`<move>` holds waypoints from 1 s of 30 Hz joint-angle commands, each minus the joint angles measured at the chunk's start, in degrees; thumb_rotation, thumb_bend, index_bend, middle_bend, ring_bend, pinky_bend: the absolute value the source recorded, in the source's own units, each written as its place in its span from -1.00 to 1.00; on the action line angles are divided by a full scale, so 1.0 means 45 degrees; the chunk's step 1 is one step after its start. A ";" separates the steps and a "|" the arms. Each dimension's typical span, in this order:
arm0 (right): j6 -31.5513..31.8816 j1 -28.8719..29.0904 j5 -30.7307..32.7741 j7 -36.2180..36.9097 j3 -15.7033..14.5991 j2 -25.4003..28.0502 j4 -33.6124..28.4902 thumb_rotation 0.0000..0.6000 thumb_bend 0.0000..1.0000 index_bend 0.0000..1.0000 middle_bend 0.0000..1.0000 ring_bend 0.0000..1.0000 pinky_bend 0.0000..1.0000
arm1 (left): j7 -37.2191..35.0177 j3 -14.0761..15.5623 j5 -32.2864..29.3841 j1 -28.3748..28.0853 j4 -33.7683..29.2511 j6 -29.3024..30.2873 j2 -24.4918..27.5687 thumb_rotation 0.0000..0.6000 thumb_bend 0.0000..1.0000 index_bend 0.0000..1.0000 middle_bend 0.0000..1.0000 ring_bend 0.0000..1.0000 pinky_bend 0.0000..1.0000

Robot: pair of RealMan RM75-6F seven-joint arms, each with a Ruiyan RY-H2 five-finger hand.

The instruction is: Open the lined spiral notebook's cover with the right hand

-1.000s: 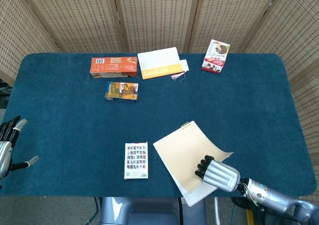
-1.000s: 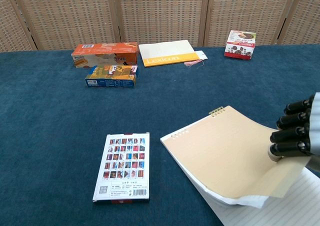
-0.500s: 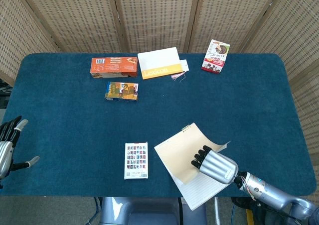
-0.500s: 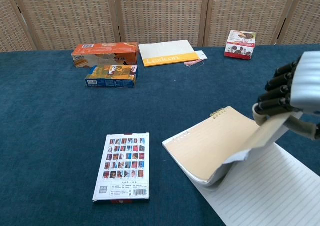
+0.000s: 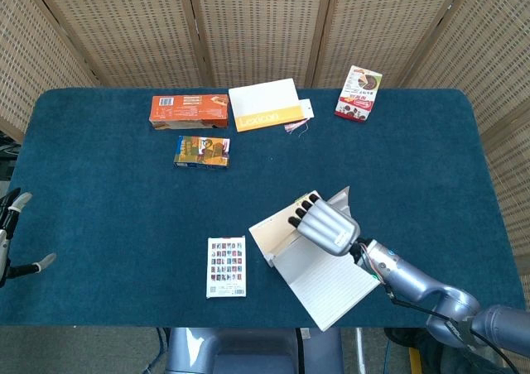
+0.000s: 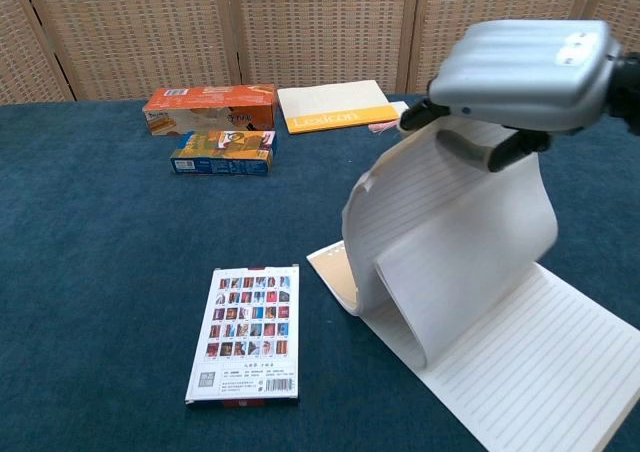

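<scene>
Cover (image 6: 455,227) was held pinched by right hand (image 6: 520,67), lifted high and curled over spine side so lined page of notebook (image 6: 520,362) was exposed, near bench (image 5: 99,217) front edge. Left hand (image 5: 10,242) was kept aside, fingers apart, empty.

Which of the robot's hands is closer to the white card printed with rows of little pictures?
The right hand. It holds up the lined notebook's lifted pages just right of the white picture card, while the left hand sits far off at the blue table's left edge.
</scene>
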 commanded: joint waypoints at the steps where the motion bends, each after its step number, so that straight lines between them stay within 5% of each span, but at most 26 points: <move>1: -0.1032 0.0800 0.1117 -0.0733 0.0801 -0.0811 0.0461 1.00 0.55 0.31 0.26 0.07 0.09 | 0.0030 -0.0110 -0.0254 -0.0108 0.0012 -0.0209 0.0013 1.00 -1.00 -1.00 -1.00 -1.00 -1.00; 16: -0.3266 0.3919 0.5175 -0.3381 0.2589 -0.5064 0.5218 1.00 0.55 0.31 0.26 0.07 0.09 | 0.0141 -0.0585 -0.1671 -0.0664 0.0152 -0.1372 0.0063 1.00 -1.00 -1.00 -1.00 -1.00 -1.00; 30: -0.3932 0.6980 0.6951 -0.3230 0.3688 -0.9473 1.2664 1.00 0.55 0.31 0.26 0.07 0.09 | -0.0164 -0.1016 -0.2922 -0.1051 0.0534 -0.2302 0.0177 1.00 -1.00 -1.00 -1.00 -1.00 -1.00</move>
